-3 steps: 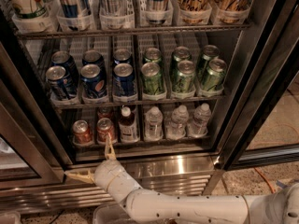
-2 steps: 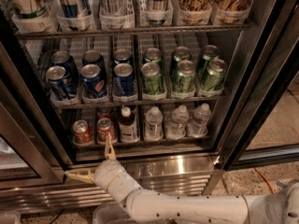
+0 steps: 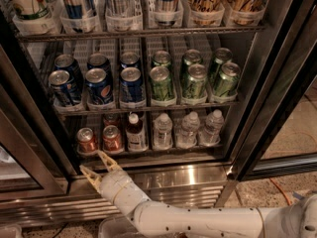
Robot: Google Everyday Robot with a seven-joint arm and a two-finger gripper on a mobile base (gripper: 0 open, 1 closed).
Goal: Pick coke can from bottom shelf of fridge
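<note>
The fridge (image 3: 188, 175) stands open before me, with a steel base panel. On its bottom shelf (image 3: 148, 152), two red coke cans stand at the left front: one (image 3: 86, 140) at far left, another (image 3: 112, 138) beside it, with a third partly hidden behind. My gripper (image 3: 95, 163) is just below and in front of these cans, at the shelf's front edge. Its two tan fingers (image 3: 108, 160) are spread apart and hold nothing. My white arm reaches up from the bottom right.
A brown bottle (image 3: 134, 133) and three clear water bottles (image 3: 162, 131) stand to the right of the red cans. Blue cans (image 3: 99, 86) and green cans (image 3: 193, 81) fill the rack above. A dark door frame (image 3: 272, 98) is at the right, another at the left (image 3: 29, 128).
</note>
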